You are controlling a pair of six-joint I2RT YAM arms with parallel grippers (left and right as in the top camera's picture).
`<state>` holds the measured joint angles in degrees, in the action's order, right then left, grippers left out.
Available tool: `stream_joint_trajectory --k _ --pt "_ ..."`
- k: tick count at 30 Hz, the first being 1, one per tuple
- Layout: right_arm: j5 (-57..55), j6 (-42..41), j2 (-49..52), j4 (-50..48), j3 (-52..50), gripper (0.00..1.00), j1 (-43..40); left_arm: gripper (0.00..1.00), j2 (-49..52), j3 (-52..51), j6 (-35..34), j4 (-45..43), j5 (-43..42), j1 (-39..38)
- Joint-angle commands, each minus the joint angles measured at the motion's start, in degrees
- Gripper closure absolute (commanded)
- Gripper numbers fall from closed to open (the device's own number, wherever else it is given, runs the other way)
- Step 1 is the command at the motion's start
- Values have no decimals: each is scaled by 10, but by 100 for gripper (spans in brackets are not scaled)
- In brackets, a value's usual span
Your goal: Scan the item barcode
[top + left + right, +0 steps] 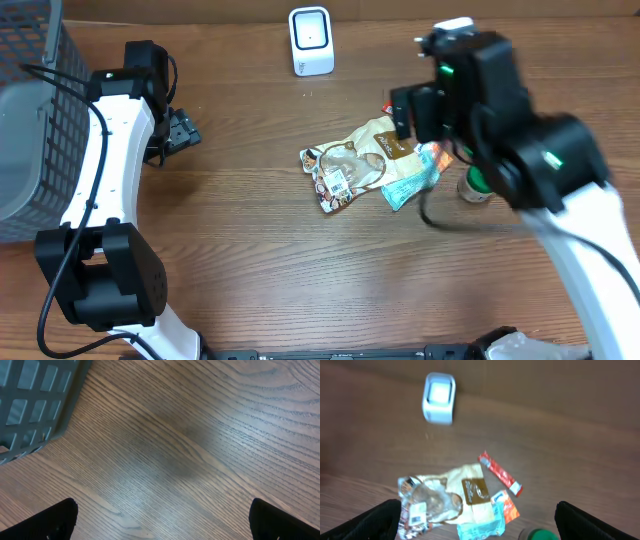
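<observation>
step: reach, nothing held | right pincer spread above snack pouch, centre-right on counter | left pincer spread, left | next: lower, pinch pouch, face scanner top-centre

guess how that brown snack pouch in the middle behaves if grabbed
The brown snack pouch looks flat and crinkled, so it will probably flop when lifted. Its shiny film may slip. It lies against the teal packet, which could drag along.
</observation>
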<state>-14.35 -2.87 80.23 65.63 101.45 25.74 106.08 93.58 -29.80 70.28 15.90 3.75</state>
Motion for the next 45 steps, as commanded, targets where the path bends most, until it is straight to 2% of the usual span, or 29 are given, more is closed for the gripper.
stream_joint_trajectory --k 1,13,24,38,45 --pt "-1 -3 -70 0 1 0 -1 0 -5 9 0 -1 6 -4" --pt "-1 -3 -218 4 1 0 -1 0 -5 9 0 -1 6 -5" --pt "-6 -2 -313 80 1 0 -1 0 -5 9 0 -1 6 -5" --pt "129 -2 -407 88 0 0 -52 0 -5 9 0 -1 6 -5" --pt "145 -2 -462 89 -61 0 -57 0 -5 9 0 -1 6 -5"
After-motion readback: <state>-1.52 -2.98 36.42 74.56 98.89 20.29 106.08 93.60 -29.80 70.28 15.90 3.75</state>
